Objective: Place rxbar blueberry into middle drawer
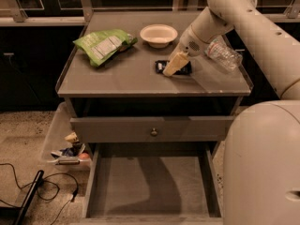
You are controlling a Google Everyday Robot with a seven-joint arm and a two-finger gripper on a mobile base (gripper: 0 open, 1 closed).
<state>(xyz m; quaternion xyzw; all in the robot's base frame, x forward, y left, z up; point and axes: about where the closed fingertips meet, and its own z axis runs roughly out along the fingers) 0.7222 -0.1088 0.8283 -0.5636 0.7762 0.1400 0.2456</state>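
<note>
The rxbar blueberry (pixel 186 70) is a small dark wrapped bar lying flat on the grey table top (pixel 122 76), right of the middle. My gripper (pixel 173 67) reaches down from the upper right and sits right on the bar, covering its middle. The middle drawer (pixel 150 184) is pulled out at the bottom of the view, its bare grey floor showing, directly below and in front of the table top.
A green chip bag (pixel 104 44) lies at the table's left. A white bowl (pixel 159 34) stands at the back and a clear plastic bottle (pixel 225 54) lies at the right. A shut drawer front with a round knob (pixel 153 131) is above the open drawer. A bin of clutter (pixel 68 149) and cables are on the floor at left.
</note>
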